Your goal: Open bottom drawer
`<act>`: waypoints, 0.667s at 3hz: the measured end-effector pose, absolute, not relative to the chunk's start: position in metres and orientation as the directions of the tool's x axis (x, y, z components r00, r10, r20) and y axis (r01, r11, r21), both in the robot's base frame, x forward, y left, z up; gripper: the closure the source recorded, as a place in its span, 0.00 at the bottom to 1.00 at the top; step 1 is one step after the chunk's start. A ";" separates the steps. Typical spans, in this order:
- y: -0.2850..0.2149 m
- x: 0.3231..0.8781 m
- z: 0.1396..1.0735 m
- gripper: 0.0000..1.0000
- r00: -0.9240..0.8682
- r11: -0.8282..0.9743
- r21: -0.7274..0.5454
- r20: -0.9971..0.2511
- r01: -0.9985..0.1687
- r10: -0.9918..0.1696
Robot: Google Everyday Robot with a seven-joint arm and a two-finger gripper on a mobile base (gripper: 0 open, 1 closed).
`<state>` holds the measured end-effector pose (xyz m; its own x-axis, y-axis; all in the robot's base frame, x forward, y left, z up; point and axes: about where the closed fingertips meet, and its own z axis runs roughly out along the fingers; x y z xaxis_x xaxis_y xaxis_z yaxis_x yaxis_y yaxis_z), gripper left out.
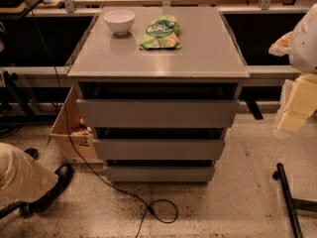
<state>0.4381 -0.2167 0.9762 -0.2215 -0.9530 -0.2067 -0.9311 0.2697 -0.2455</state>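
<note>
A grey three-drawer cabinet point(158, 73) stands in the middle of the view. The bottom drawer point(159, 173) is the slimmest, narrowest grey front panel, just above the floor, under the mid-sized drawer point(158, 149) and the widest top drawer point(157, 113). Its inside is hidden. My gripper point(295, 108) shows as pale cream parts at the right edge, hanging beside the cabinet at about top-drawer height, well to the right of the bottom drawer and above it, not touching anything.
A white bowl point(119, 21) and a green snack bag point(161, 32) lie on the cabinet top. A cardboard box point(69, 133) stands at the cabinet's left. A black cable point(148, 209) loops on the floor in front. A person's leg and shoe point(44, 190) are at bottom left; a black stand leg point(288, 202) is at bottom right.
</note>
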 end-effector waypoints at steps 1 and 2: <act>-0.217 0.438 0.976 0.00 -0.221 0.270 -0.246 -0.207 -0.931 -0.953; -0.209 0.441 0.956 0.00 -0.203 0.255 -0.241 -0.220 -0.936 -0.954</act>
<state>0.4413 -0.2094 0.9557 -0.2026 -0.9541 -0.2205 -0.9364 0.2547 -0.2414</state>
